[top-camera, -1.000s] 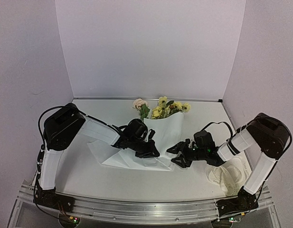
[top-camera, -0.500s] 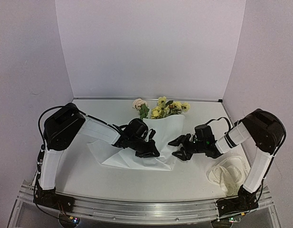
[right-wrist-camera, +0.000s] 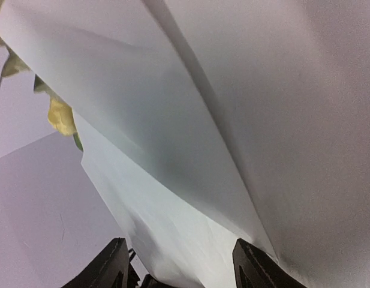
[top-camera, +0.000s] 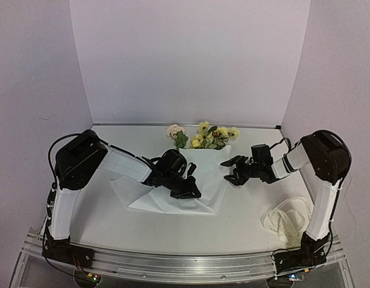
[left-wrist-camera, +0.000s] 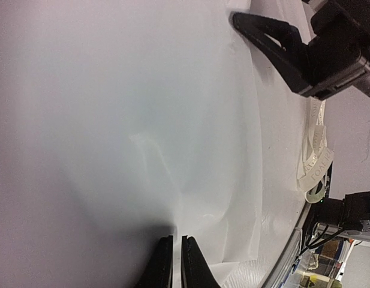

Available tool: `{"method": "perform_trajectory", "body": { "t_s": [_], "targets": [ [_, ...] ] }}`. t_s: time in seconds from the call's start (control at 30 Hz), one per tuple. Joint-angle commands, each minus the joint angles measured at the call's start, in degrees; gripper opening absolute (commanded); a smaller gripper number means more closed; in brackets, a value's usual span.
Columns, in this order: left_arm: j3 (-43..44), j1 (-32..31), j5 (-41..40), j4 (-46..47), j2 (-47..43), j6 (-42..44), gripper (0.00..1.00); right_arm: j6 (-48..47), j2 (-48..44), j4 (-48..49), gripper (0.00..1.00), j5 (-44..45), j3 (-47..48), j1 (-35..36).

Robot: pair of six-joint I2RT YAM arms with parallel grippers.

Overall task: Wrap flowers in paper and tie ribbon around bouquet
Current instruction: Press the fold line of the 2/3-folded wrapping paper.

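Overhead, the flowers (top-camera: 210, 137) poke from the paper (top-camera: 204, 171) at centre, and the ribbon (top-camera: 286, 220) lies well apart, near right. The left wrist view shows the left gripper (left-wrist-camera: 176, 246) pinching paper. The right gripper (top-camera: 228, 171) is spread beside the sheet, its tips visible in its own view.

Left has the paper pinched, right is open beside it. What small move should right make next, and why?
Probably ease the right gripper back and rightward, away from the right edge of the paper, still open. Its jaws stand open with that edge just ahead, the left gripper is shut on the paper's near part, and the ribbon lies apart, so folding comes first.
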Motion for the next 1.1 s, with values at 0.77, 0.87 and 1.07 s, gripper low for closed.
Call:
{"method": "perform_trajectory", "body": {
  "t_s": [0.77, 0.87, 1.07],
  "targets": [
    [0.6, 0.9, -3.1, -10.3, 1.0, 1.7, 0.08, -4.9, 12.2, -26.1, 0.63, 6.8, 32.1, -12.2],
    [0.7, 0.9, -3.2, -10.4, 0.9, 1.8, 0.08, -5.3, 12.1, -27.2, 0.63, 5.8, 34.4, -12.9],
    [1.2, 0.9, -3.2, -10.4, 1.0, 1.6, 0.08, -9.6, 4.8, -29.1, 0.64, 3.6, 30.8, -10.1]
  ]
}}
